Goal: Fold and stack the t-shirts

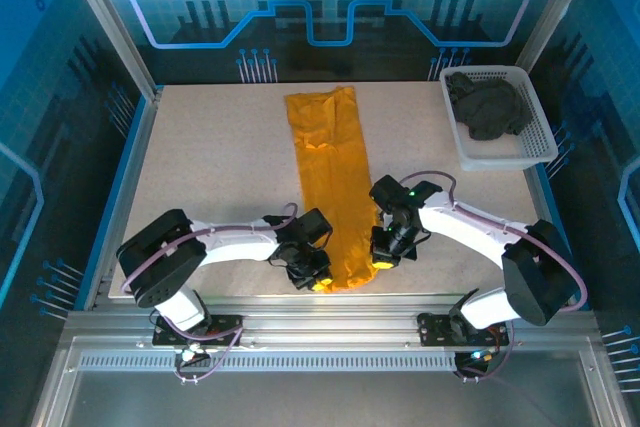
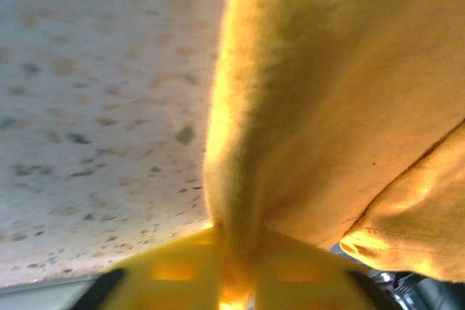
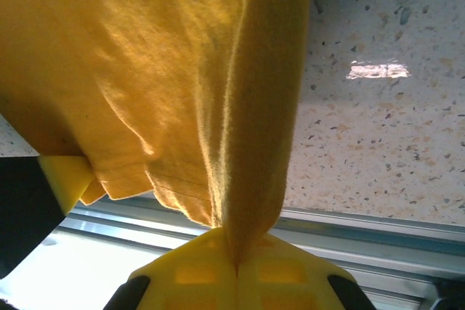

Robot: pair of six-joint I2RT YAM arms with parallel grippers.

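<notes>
Near the table's (image 1: 200, 167) front edge, left of centre: left gripper (image 1: 314, 275), pinched shut on the near left corner of the orange shirt (image 1: 335, 177). Folded into a long strip, running from front edge toward back edge. On its near right corner: right gripper (image 1: 388, 255), likewise clamped on the cloth. Back right corner: white basket (image 1: 541, 137), grey shirt (image 1: 487, 107) bunched inside.
</notes>
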